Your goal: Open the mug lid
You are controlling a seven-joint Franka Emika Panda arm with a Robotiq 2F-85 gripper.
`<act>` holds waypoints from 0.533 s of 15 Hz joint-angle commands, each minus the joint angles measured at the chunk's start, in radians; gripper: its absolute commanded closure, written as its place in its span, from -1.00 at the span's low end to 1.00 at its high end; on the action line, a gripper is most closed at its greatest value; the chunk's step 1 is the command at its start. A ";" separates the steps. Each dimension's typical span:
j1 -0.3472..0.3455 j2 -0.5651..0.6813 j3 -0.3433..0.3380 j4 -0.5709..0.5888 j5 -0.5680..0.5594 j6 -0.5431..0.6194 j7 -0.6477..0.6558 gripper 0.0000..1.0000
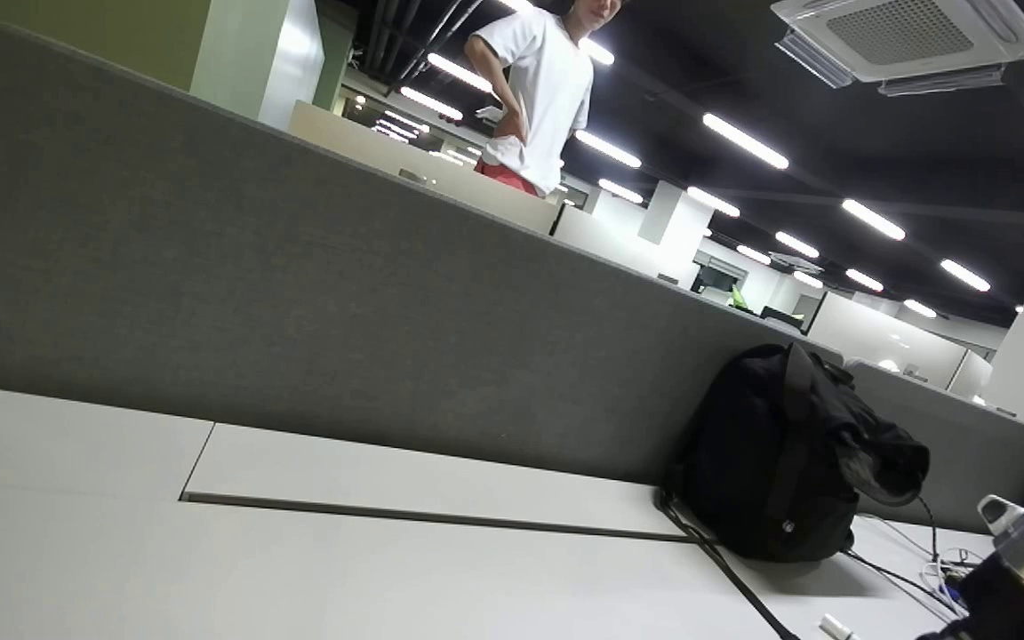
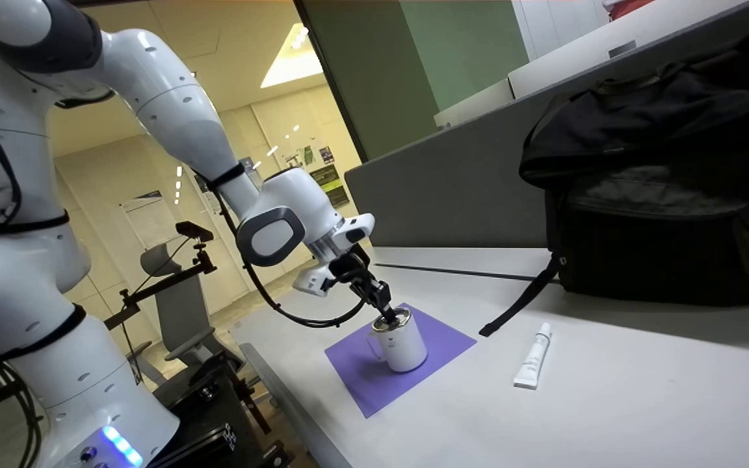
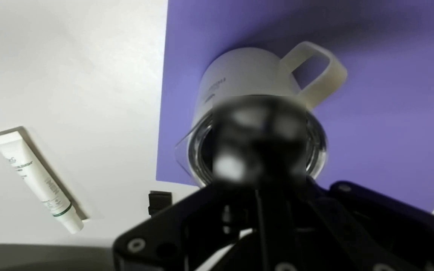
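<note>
Just below the black end effector [image 2: 390, 317] I can see the shiny round lid [image 2: 403, 317] of a white cylindrical mug [image 2: 405, 351], and the coming move turns on that meeting. The mug stands upright on a flat purple sheet [image 2: 445, 339] near one edge of the white counter [image 2: 465, 422], its long axis vertical, its squared white handle [image 3: 336, 73] turned roughly toward that edge. The lone white arm [image 2: 183, 117] reaches over from the same side at a slant, so the end effector leans onto the mug's top rather than pointing squarely down. It looks to be touching the lid; its jaws are together, but whether they're clamped there I can't tell, since the wrist view is blurred at that spot. I'd judge the lid wants lifting along the mug's axis; pulling along the slant could tip the mug. Farther in from that edge, a slim white squeeze tube [image 2: 533, 357] lies well apart.
</note>
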 commanded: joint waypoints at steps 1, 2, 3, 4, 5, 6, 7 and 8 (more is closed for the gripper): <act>0.069 0.017 -0.100 0.012 -0.080 -0.008 0.055 1.00; 0.083 0.017 -0.115 0.013 -0.091 -0.007 0.059 1.00; 0.098 0.017 -0.130 0.013 -0.099 -0.007 0.066 1.00; 0.109 0.017 -0.140 0.014 -0.105 -0.006 0.071 1.00; 0.113 0.017 -0.139 0.014 -0.107 -0.005 0.076 1.00; 0.104 0.016 -0.125 0.016 -0.108 -0.007 0.085 1.00; 0.088 0.011 -0.103 0.019 -0.104 -0.011 0.098 1.00; 0.063 0.001 -0.071 0.024 -0.098 -0.025 0.112 1.00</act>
